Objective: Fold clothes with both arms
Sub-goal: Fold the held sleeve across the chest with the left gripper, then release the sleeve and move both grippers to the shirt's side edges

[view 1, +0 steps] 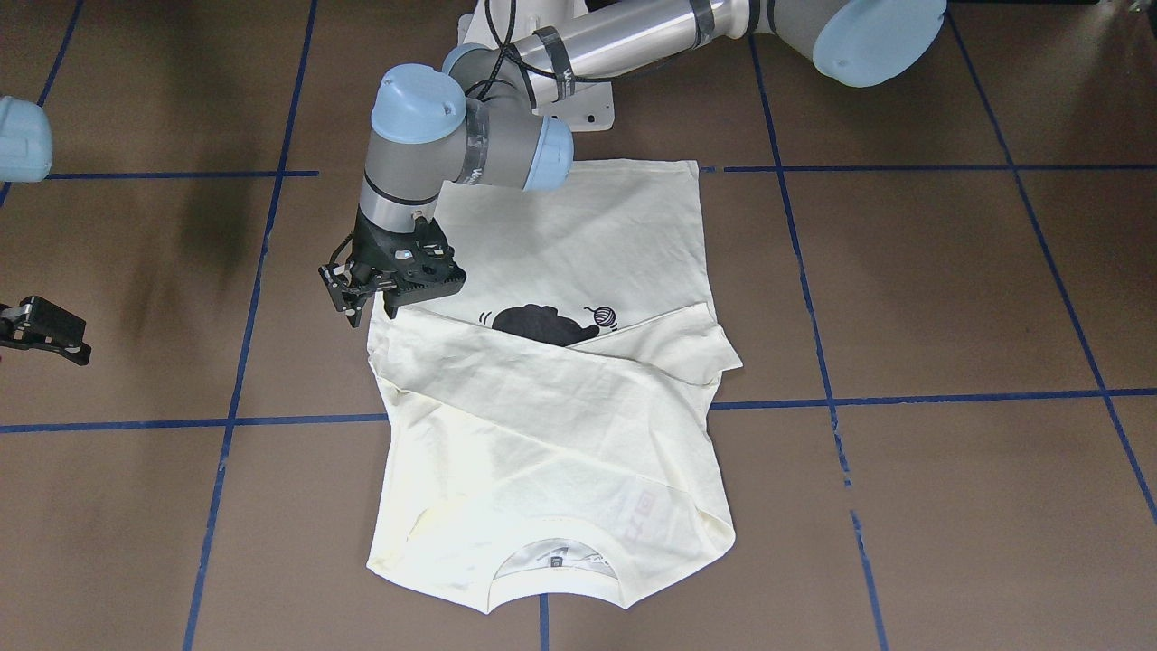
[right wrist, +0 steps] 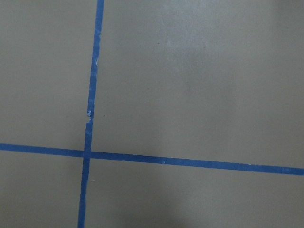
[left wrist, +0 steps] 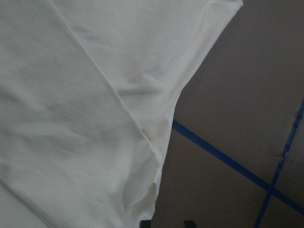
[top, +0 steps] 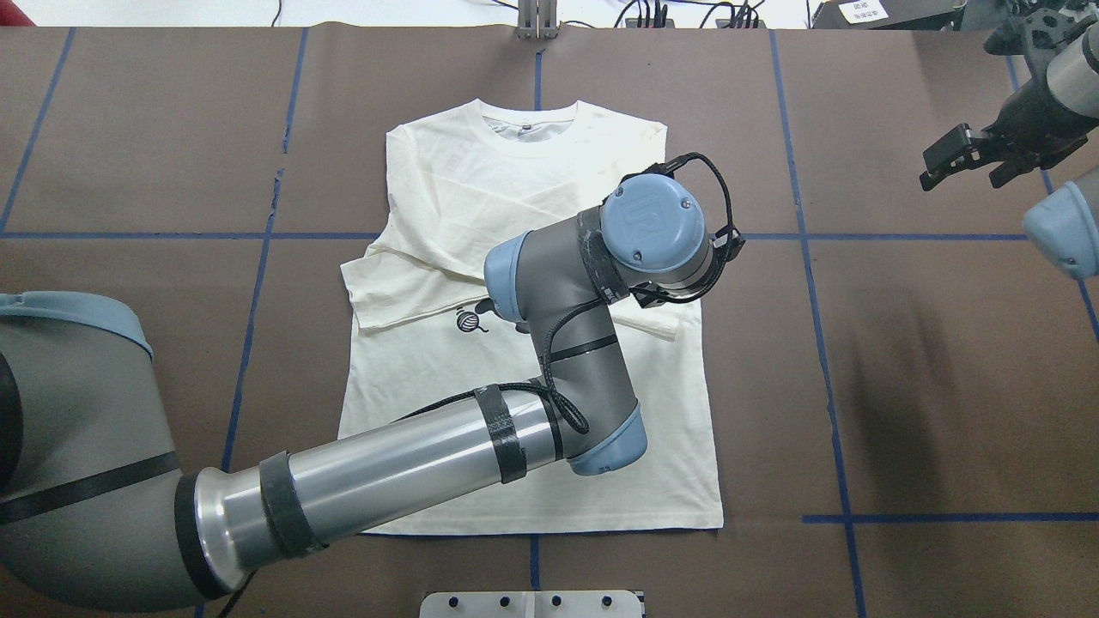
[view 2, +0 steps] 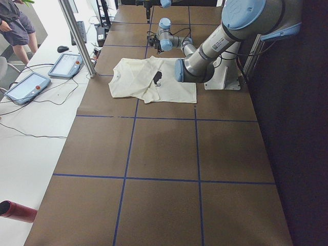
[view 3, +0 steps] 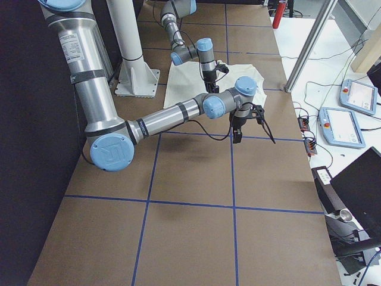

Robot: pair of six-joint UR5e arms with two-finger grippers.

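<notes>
Left gripper (view 1: 372, 312) open, empty, over shirt (view 1: 560, 434) side edge; right gripper (top: 960, 174) open, empty, near far-right corner. Shirt mid-tabletop (view 1: 949, 289), long axis robot-to-far-edge, collar toward far edge. Brown surface, blue tape (view 1: 904, 398) grid.

- the shirt (top: 481, 197) is laid flat on the middle of the table (top: 901, 386), collar away from the robot.
- its sleeves (top: 386, 292) are folded inward over the front.
- the left gripper (view 1: 372, 312) is placed at the shirt's edge on the robot's right.
- the right gripper (top: 962, 167) is held over the table, well apart from the shirt.
</notes>
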